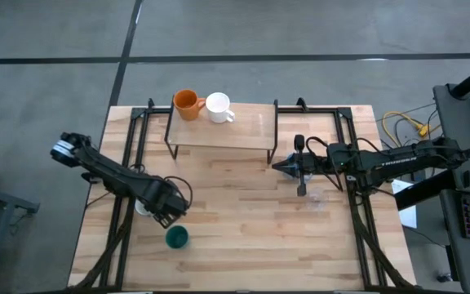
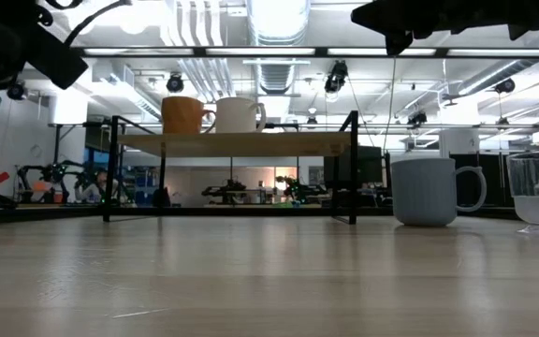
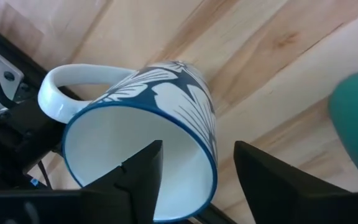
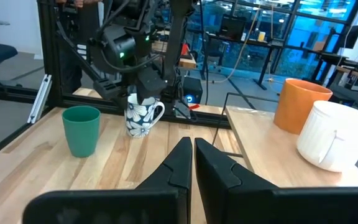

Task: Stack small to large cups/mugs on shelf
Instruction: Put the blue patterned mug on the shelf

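Over the table's left front, my left gripper (image 3: 194, 168) straddles the blue-and-white floral ceramic mug's (image 3: 160, 118) rim, fingers apart, ready to clamp; right gripper (image 4: 188, 163) waits, fingers together, beside the light-wood shelf (image 1: 235, 132).

An orange mug (image 1: 187, 104) and a plain white mug (image 1: 218, 107) are seen; dark blue floral markings cover another white mug (image 3: 160, 118); a cup (image 4: 81, 130) is coloured green.
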